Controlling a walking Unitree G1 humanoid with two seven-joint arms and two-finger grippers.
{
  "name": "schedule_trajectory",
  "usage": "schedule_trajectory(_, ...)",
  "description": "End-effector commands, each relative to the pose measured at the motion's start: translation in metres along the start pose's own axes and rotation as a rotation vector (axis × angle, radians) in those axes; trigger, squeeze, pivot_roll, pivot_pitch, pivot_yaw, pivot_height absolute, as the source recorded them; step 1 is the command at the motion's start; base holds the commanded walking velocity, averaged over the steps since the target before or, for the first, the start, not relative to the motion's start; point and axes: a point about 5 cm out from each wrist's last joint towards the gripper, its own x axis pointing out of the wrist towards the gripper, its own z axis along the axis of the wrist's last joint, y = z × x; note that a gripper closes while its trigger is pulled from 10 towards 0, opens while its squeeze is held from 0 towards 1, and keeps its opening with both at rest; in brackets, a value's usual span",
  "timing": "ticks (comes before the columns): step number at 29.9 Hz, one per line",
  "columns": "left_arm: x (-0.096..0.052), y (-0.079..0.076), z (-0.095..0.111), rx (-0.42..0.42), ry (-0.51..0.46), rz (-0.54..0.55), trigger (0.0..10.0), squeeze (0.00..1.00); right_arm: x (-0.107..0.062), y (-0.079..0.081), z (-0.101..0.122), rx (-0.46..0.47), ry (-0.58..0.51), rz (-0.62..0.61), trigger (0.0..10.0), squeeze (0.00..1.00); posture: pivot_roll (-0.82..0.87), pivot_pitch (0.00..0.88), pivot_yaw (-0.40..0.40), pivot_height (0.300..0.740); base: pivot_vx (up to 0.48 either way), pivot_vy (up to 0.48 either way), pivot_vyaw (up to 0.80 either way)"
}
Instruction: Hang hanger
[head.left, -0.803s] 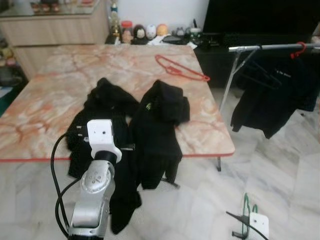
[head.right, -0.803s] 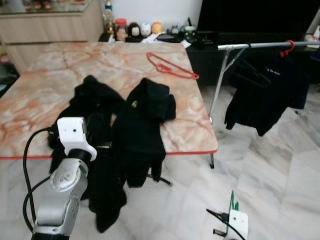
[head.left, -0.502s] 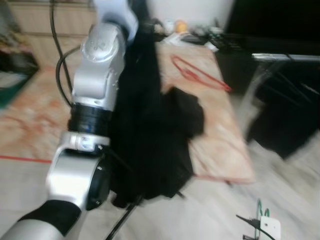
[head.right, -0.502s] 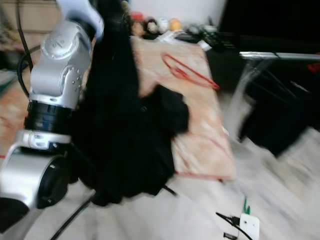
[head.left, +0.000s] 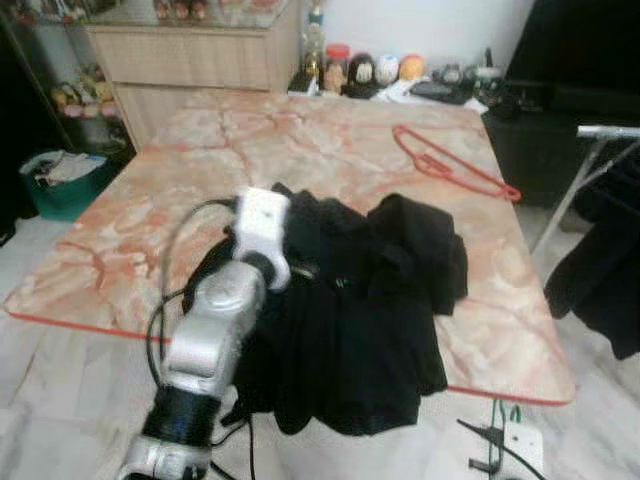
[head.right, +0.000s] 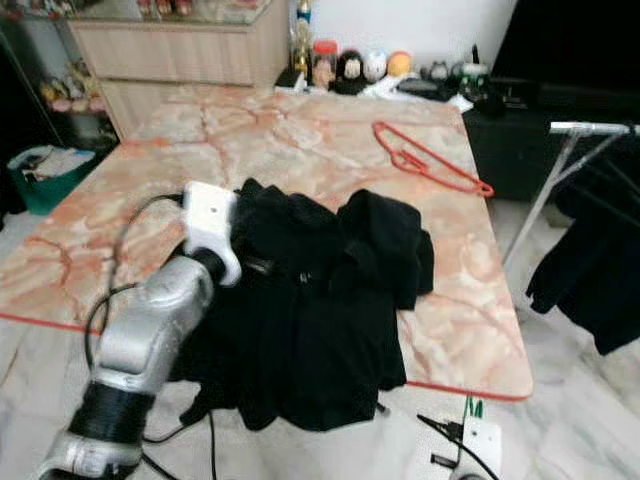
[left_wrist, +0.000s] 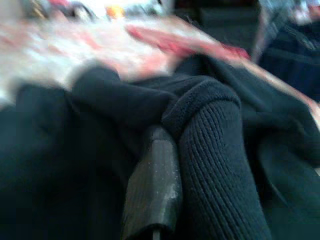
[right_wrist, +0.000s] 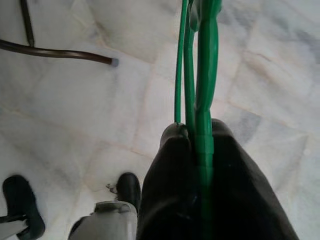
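A pile of black garments (head.left: 350, 300) lies on the marble table (head.left: 200, 170) and droops over its near edge. My left gripper (head.left: 315, 272) holds cloth up well above the table; in the left wrist view one black finger (left_wrist: 152, 185) presses against a knitted black cuff (left_wrist: 215, 150), shut on the cloth. A red hanger (head.left: 450, 165) lies at the table's far right. Low at my right, my right gripper (right_wrist: 197, 132) is shut on a green hanger (right_wrist: 205, 65), whose tip (head.left: 497, 420) shows above the floor.
A metal clothes rack (head.left: 605, 132) with a dark garment (head.left: 600, 290) hanging from it stands right of the table. Jars and figurines (head.left: 360, 70) line the far edge beside a wooden cabinet (head.left: 200, 55). A green bin (head.left: 65, 180) sits at the left.
Half a second ago my left arm was raised high with black cloth; now it still holds the cloth up above the table. The camera has swung left. The right gripper keeps the green hanger low.
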Motion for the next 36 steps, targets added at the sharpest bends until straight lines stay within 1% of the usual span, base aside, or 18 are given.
schedule_trajectory(1,-0.002,-0.005,0.004,0.028,-0.003,0.002,10.0,0.00,0.000,-0.003,-0.001,0.004,0.004,-0.011,10.0,0.00,0.08,0.000,-0.042,0.740,0.000,0.000,0.00)
schedule_trajectory(2,-0.002,-0.008,0.006,0.038,-0.012,0.005,10.0,0.00,0.000,-0.002,0.000,0.003,0.004,-0.011,10.0,0.00,0.08,0.000,-0.043,0.740,0.000,0.000,0.00)
schedule_trajectory(4,-0.003,-0.010,0.007,0.036,-0.019,0.003,10.0,0.00,0.000,-0.002,0.000,0.002,0.004,-0.011,10.0,0.00,0.08,0.000,-0.042,0.740,0.000,0.000,0.00)
schedule_trajectory(7,-0.005,-0.011,0.009,-0.010,-0.053,0.030,10.0,0.00,0.000,-0.002,0.000,0.005,0.003,-0.011,10.0,0.00,0.08,0.000,-0.039,0.740,0.000,0.000,0.00)
schedule_trajectory(9,-0.006,-0.010,0.010,0.006,-0.065,0.042,10.0,0.00,0.000,-0.002,0.000,0.005,0.003,-0.012,10.0,0.00,0.08,0.000,-0.039,0.740,0.000,0.000,0.00)
schedule_trajectory(10,-0.008,-0.009,0.011,0.003,-0.083,0.068,10.0,0.00,0.000,-0.002,0.000,0.005,0.003,-0.013,10.0,0.00,0.08,0.000,-0.038,0.740,0.000,0.000,0.00)
schedule_trajectory(11,-0.008,-0.009,0.013,-0.016,-0.095,0.084,10.0,0.00,0.000,-0.002,0.000,0.004,0.003,-0.014,10.0,0.00,0.08,0.000,-0.038,0.740,0.000,0.000,0.00)
schedule_trajectory(12,-0.008,-0.009,0.013,-0.016,-0.095,0.084,10.0,0.00,0.000,-0.002,0.000,0.004,0.003,-0.014,10.0,0.00,0.08,0.000,-0.038,0.740,0.000,0.000,0.00)
schedule_trajectory(14,-0.008,-0.005,0.022,-0.018,-0.144,0.122,10.0,0.00,0.000,-0.002,-0.001,0.004,0.004,-0.014,10.0,0.00,0.08,0.000,-0.039,0.740,0.000,0.000,0.00)
schedule_trajectory(15,-0.008,-0.005,0.022,-0.018,-0.144,0.122,10.0,0.00,0.000,-0.002,-0.001,0.004,0.004,-0.014,10.0,0.00,0.08,0.000,-0.039,0.740,0.000,0.000,0.00)
schedule_trajectory(16,-0.006,-0.002,0.028,-0.024,-0.173,0.141,10.0,0.00,0.000,-0.002,-0.001,0.004,0.005,-0.013,10.0,0.00,0.08,0.000,-0.039,0.740,0.000,0.000,0.00)
schedule_trajectory(20,0.003,0.004,0.045,-0.008,-0.232,0.168,10.0,0.00,0.000,-0.002,-0.001,0.002,0.006,-0.013,10.0,0.00,0.08,0.000,-0.038,0.740,0.000,0.000,0.00)
schedule_trajectory(21,0.003,0.004,0.045,-0.008,-0.232,0.168,10.0,0.00,0.000,-0.002,-0.001,0.002,0.006,-0.013,10.0,0.00,0.08,0.000,-0.038,0.740,0.000,0.000,0.00)
schedule_trajectory(23,0.014,0.008,0.058,0.013,-0.264,0.173,10.0,0.00,0.000,-0.001,-0.001,0.005,0.005,-0.013,10.0,0.00,0.07,0.000,-0.032,0.740,0.126,0.000,0.00)
schedule_trajectory(25,0.017,0.008,0.062,0.022,-0.276,0.173,10.0,0.00,0.000,-0.001,-0.001,0.006,0.005,-0.014,10.0,0.00,0.07,0.000,-0.028,0.740,0.259,0.000,0.00)
schedule_trajectory(30,0.020,0.008,0.065,0.033,-0.286,0.170,10.0,0.00,0.000,-0.001,-0.001,0.008,0.006,-0.013,10.0,0.00,0.07,0.000,-0.028,0.740,0.292,0.000,0.00)
schedule_trajectory(36,0.019,0.006,0.061,0.030,-0.280,0.170,10.0,0.00,0.000,-0.002,-0.002,0.007,0.006,-0.013,10.0,0.00,0.07,0.000,-0.030,0.740,0.317,0.000,0.00)
